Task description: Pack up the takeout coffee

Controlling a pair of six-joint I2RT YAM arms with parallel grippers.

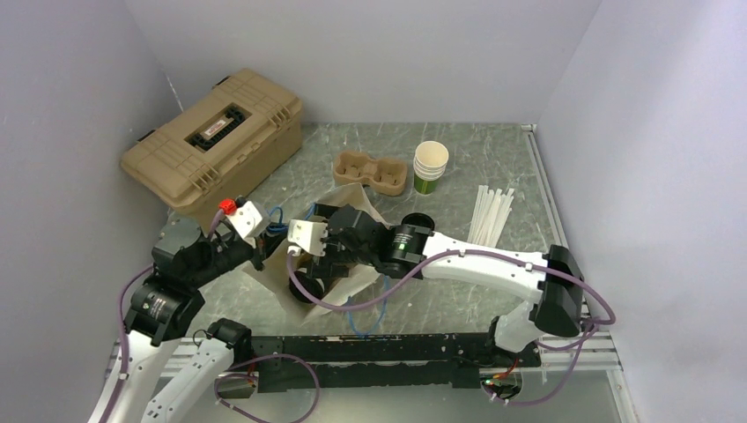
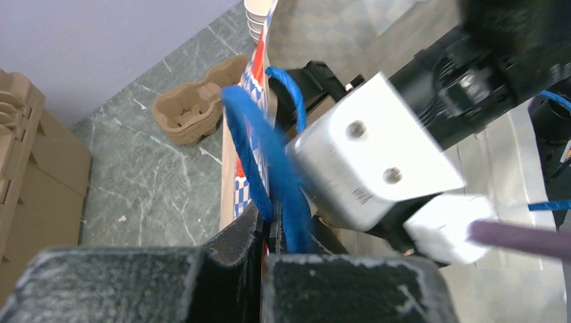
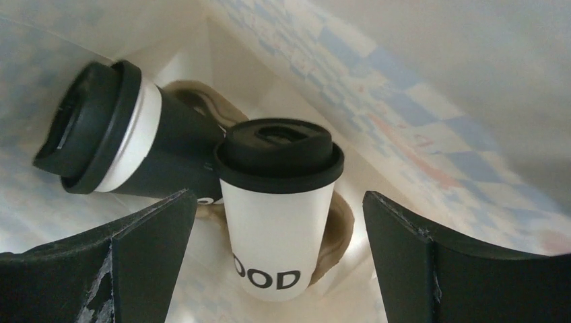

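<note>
White paper cup [image 3: 276,235] w/ round black plastic lid [image 3: 279,153], stood upright in checked paper bag [image 3: 417,87].
R gripper [image 3: 275,202] jaws held wide apart either side of it; L gripper [image 2: 264,247] clamped on blue braided cord [image 2: 250,134].

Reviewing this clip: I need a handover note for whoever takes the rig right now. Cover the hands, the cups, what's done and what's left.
Left hand: shut on the blue handle of the paper bag.
Right hand: open, down inside the bag, one finger on each side of the white lidded cup, not touching it.
Cups: the white lidded cup stands upright in front of the brown carrier at the bottom of the bag. A dark lidded cup leans tilted beside it.
Done: the coffee is in the bag and not gripped.
Left: probably close the right hand on the white lidded cup, check the tilted cup, then let go of the handle.
</note>
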